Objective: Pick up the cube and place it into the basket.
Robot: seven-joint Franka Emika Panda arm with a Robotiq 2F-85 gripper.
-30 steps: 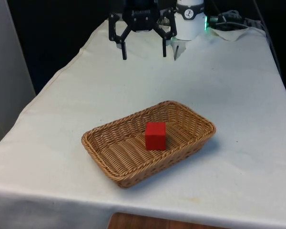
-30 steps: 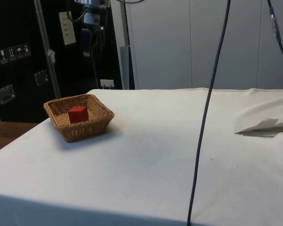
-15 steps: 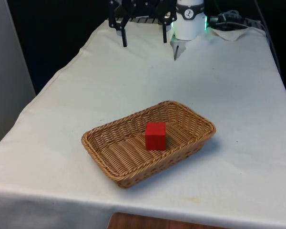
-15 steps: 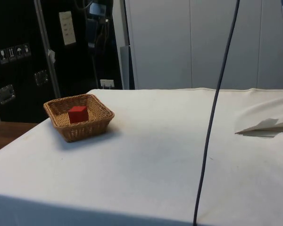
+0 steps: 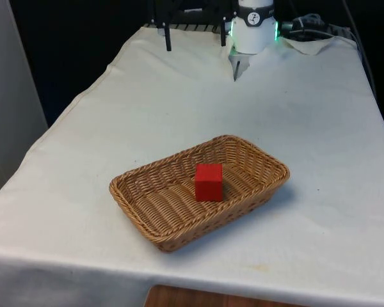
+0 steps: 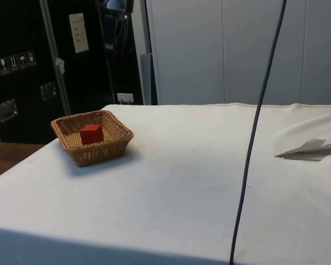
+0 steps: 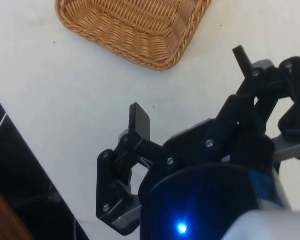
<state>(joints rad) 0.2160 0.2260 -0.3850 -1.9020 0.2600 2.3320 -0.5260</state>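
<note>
Gripper [image 7: 190, 85] first: its black fingers [image 7: 139, 121] stand wide apart with nothing between them, and over the last second it has climbed away, from hanging already high over the far end of the counter [image 5: 179, 109] to sitting up at the front view's top edge, only the fingertips dipping into frame. That retreat reads as a release already made and the arm pulling clear, so the placing looks done and little or nothing seems left of the job. And there's the cube [image 5: 208, 181], bright red, crisp-edged, sitting square and upright on the floor of the basket [image 5: 147, 220], near the middle and a touch toward the front view's right. That basket is a shallow oblong of tan wicker with sloping woven walls, resting flat on the white cloth, unmoved throughout.
</note>
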